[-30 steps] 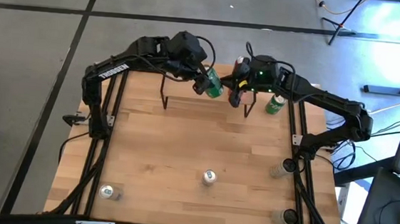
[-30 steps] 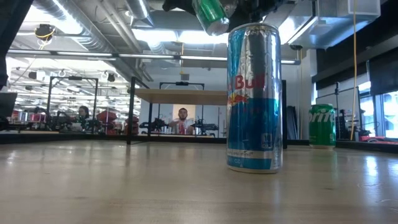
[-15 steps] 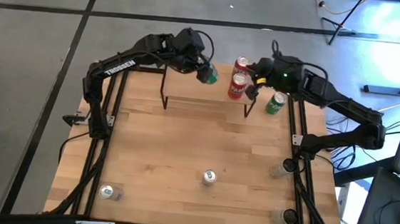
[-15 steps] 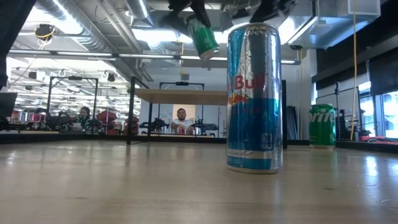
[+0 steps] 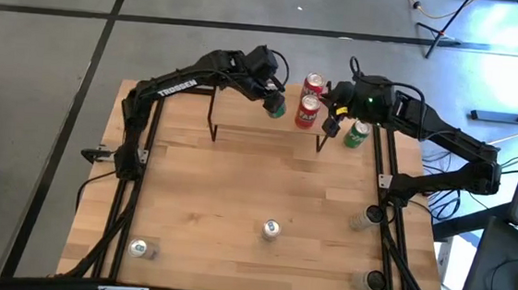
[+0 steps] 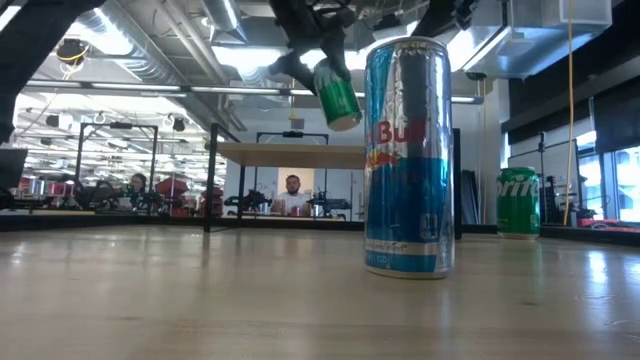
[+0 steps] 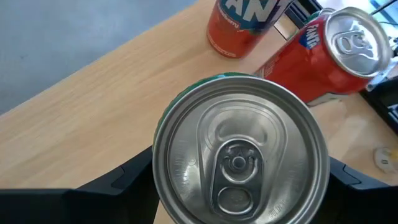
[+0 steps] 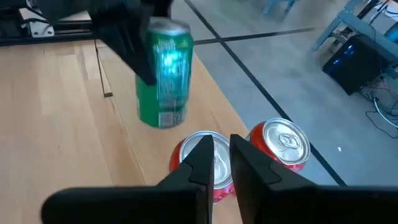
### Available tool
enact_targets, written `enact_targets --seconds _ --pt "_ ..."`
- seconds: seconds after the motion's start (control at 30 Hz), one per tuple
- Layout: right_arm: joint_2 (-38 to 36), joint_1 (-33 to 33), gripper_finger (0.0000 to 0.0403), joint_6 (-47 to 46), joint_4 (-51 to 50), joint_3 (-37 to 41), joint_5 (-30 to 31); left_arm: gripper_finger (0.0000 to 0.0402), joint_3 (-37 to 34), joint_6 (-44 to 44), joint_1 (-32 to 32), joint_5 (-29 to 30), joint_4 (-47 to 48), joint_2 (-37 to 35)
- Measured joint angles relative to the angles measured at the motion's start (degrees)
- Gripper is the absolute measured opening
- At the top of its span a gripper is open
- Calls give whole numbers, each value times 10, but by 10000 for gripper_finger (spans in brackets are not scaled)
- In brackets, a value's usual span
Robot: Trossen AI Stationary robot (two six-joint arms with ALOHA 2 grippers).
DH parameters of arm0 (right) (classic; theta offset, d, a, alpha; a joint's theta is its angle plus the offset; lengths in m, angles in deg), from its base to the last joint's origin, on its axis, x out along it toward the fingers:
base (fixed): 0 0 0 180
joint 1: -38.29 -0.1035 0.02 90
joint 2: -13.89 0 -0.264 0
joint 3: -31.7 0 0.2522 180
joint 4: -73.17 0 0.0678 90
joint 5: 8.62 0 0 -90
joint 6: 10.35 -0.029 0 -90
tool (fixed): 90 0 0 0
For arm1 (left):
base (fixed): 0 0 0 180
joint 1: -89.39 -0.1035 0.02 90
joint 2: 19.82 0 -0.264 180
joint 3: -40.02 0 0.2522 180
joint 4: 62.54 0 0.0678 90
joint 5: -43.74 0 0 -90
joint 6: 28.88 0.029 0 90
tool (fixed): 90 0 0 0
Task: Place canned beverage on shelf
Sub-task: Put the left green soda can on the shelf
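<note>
A green aluminium beverage can is grasped by the left gripper just above the small light-wood shelf, beside two red cans; lowering upright and release are judged next, while the right gripper waits clenched and empty.

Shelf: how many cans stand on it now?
2: two red cans, both at the shelf's right end. The green can hangs in the left gripper.

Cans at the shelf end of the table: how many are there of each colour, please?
Green cans: 2, one lifted, one standing
Red cans: 2
Total: 4
</note>
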Motion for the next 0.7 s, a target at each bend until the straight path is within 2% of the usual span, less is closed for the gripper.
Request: enact_targets --seconds 0.23,0.4,0.7 --pt "1 0 44 -11 -13 3 0 271 0 19 -1 48 -3 25" --pt "3 0 44 -11 -13 4 0 272 1 55 -4 68 -67 38" --pt "7 0 44 -14 -27 4 1 274 1 61 -12 38 -81 63"
